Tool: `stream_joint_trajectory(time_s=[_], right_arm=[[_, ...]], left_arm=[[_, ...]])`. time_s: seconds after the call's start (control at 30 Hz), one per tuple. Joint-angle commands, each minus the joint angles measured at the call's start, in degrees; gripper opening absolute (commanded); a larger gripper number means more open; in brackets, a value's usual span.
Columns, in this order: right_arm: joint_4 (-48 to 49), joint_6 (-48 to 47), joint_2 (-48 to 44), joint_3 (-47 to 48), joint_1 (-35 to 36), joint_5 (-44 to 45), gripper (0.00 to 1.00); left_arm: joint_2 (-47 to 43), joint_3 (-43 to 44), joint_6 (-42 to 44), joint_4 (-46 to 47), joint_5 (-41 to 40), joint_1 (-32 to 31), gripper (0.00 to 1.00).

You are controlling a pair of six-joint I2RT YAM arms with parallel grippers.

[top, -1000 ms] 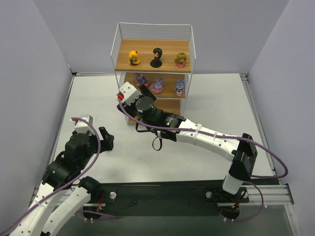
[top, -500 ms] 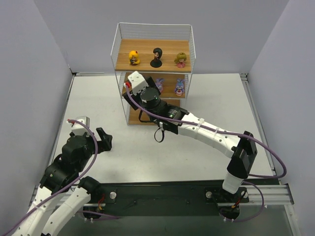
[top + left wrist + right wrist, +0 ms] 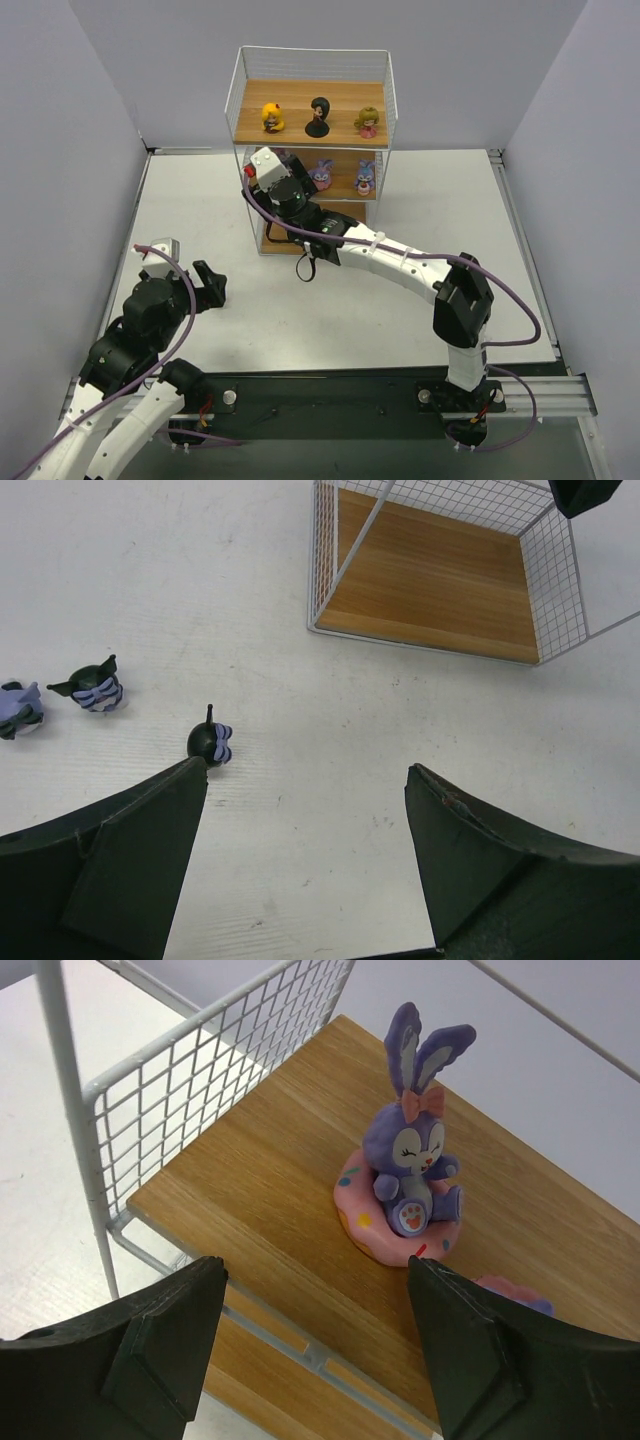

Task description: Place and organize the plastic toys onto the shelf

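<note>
From above: recording the right gripper point(image 3: 288, 168) as lowered slightly and shifted sideways over the last second at the left front of the shelf's middle tier, with the elbow swung inward, and now covering the left-hand spot there. Counting on the top tier the yellow doll point(image 3: 271, 117), black doll point(image 3: 319, 117) and olive-pink doll point(image 3: 367, 122), and on the middle tier two purple-pink bunnies point(image 3: 322, 175) showing beside the gripper. Finding the left gripper point(image 3: 210, 285) eased slightly back toward its base, well apart from the shelf. From the left wrist: showing jaws spread wide with nothing between them, hanging over the table point(image 3: 400, 740). Logging three dark blue-purple toys point(image 3: 211, 744) lying on that table, apart from the shelf's bottom board point(image 3: 430, 575), with no toy showing on it. From the right wrist: showing jaws wide apart and holding nothing, hovering just before the middle board point(image 3: 270, 1190). Listing the third bunny point(image 3: 405, 1190) sitting upright in its pink ring point(image 3: 360, 1222) on that board, clear of both fingers, plus the edge of another pink shape at the lower right. Judging the two upper tiers filled and only the three dark toys outstanding, presumably for the bottom tier.
</note>
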Motion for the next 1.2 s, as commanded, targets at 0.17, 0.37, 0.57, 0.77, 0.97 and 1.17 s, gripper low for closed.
stream_joint_trajectory(time_s=[0.17,0.37,0.57,0.77,0.97,1.17], right_arm=[[10.8,-0.1,1.4,2.0,-1.1,4.3,0.74],[11.5,3.6,2.2,2.1,-2.8,3.2,0.72],[17.5,3.0,2.3,-1.3,-3.2,5.0,0.69],[19.9,2.9,3.8,-1.2,-3.1,4.4,0.69],[20.3,3.0,5.1,-0.8,-3.1,5.0,0.68],[23.0,1.1,5.8,-1.3,-2.9,7.8,0.68]], left_arm=[[-1.3,0.0,0.7,1.5,-1.6,0.3,0.90],[-1.5,0.0,0.9,1.5,-1.9,0.3,0.91],[-1.6,-0.1,1.0,1.4,-2.0,0.3,0.91],[-1.7,-0.1,1.0,1.5,-2.2,0.5,0.91],[-1.9,-0.1,1.0,1.6,-2.3,0.8,0.91],[-2.1,-0.2,1.1,1.6,-2.5,1.0,0.90]])
